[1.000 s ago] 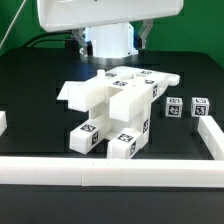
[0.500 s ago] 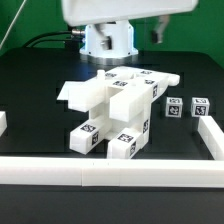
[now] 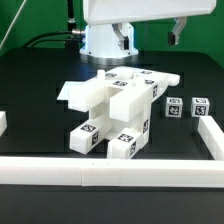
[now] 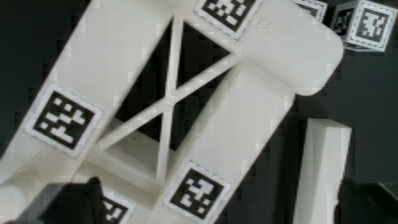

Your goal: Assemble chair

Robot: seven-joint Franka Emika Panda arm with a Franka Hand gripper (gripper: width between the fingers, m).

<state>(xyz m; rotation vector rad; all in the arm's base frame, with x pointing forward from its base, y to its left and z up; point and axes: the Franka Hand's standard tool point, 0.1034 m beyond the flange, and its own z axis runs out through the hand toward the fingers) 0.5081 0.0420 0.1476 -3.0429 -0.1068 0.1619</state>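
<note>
You get only the lower end of the gripper (image 3: 150, 32) in the exterior view, because the top edge cuts off the hand above it. Its fingers (image 3: 178, 28) hang spread wide, with nothing between them.

The partly built chair (image 3: 112, 108) lies near the middle of the black table (image 3: 40, 85), below the gripper and apart from it. Its own slabs hide its far side, so you cannot tell which joints are seated.

A first small cube (image 3: 174, 107) and a second small cube (image 3: 198, 107) stand near the chair on the exterior view's right, not touching it. The front border rail (image 3: 110, 172) runs off both sides of the picture.

In the wrist view the chair (image 4: 178, 100) fills the frame and is cut off at the edges. A dark blur (image 4: 63, 200) in one corner is too soft to name.
</note>
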